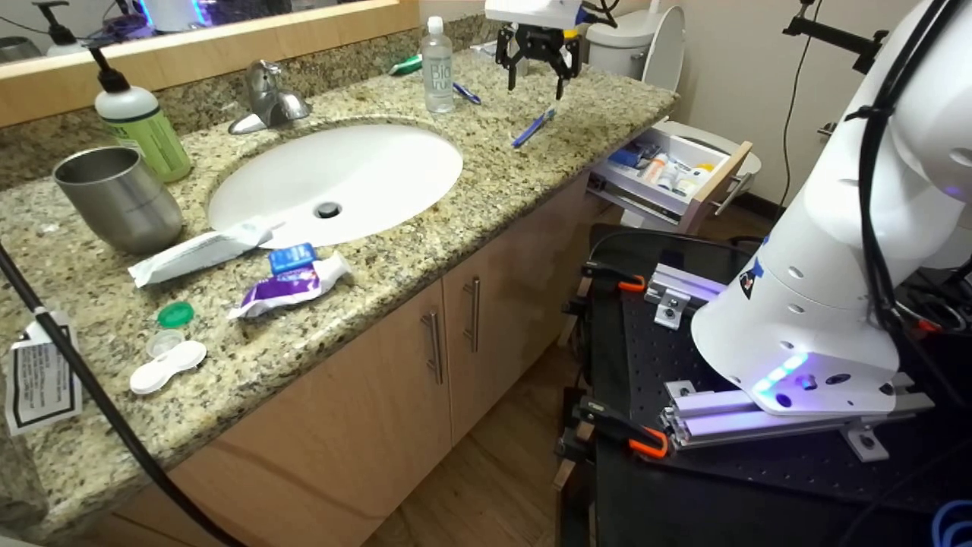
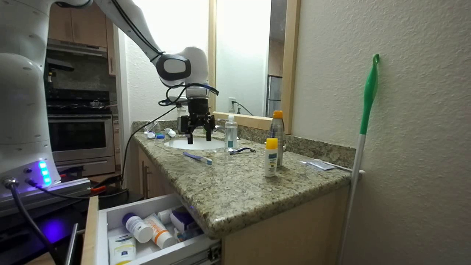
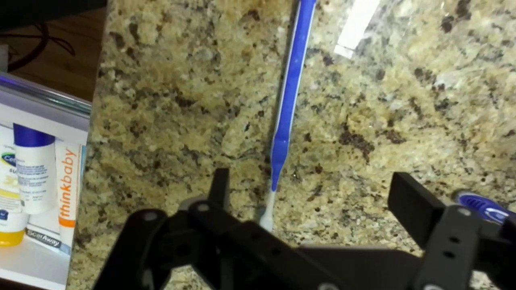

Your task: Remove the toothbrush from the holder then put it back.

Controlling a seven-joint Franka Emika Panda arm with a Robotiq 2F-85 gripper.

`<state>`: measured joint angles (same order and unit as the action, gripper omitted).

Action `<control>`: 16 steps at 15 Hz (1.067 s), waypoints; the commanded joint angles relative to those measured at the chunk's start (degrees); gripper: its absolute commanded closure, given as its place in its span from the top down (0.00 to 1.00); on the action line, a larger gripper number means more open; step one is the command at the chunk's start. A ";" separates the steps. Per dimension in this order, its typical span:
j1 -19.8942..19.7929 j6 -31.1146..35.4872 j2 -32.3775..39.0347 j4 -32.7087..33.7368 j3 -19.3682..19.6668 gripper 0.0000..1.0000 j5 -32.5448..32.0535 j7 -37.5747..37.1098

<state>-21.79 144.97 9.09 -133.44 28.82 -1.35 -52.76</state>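
Right, gripper (image 1: 536,88) hangs above the granite surface (image 1: 402,251), fingers spread wide, nothing gripped. Toothbrush (image 1: 534,128) lies flat below, between sink (image 1: 357,159) and free end, nearer the surface's front edge than the back. It's in no holder, so I'd call the step in hand lining up a pick. Wrist view: head end shows in the gap between the fingers, off-centre. Next move probably: centre over the handle, drop close to the surface, pinch across it; thin handle, so a high pinch would likely miss. Holder not certain; steel cup (image 1: 118,201) past the sink toward the opposite end is my best guess. Rest of surface: clear bottle (image 1: 438,72) nearer the back edge, a razor-like thing (image 2: 242,150) just beside it, yellow-capped bottle (image 2: 271,160) toward the free end, purple tube (image 1: 285,287) near the front edge, opposite end. Room: open drawer (image 2: 90,232) under the front free-end corner, mirror (image 2: 243,48) over the back edge, toilet (image 1: 621,47) beyond the free end, stove (image 2: 79,138) in the background.
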 commanded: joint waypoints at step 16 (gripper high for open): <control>0.98 6.74 9.75 0.37 2.77 1.00 0.07 -9.02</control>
<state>-21.72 151.24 18.46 -133.14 30.73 -1.78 -61.93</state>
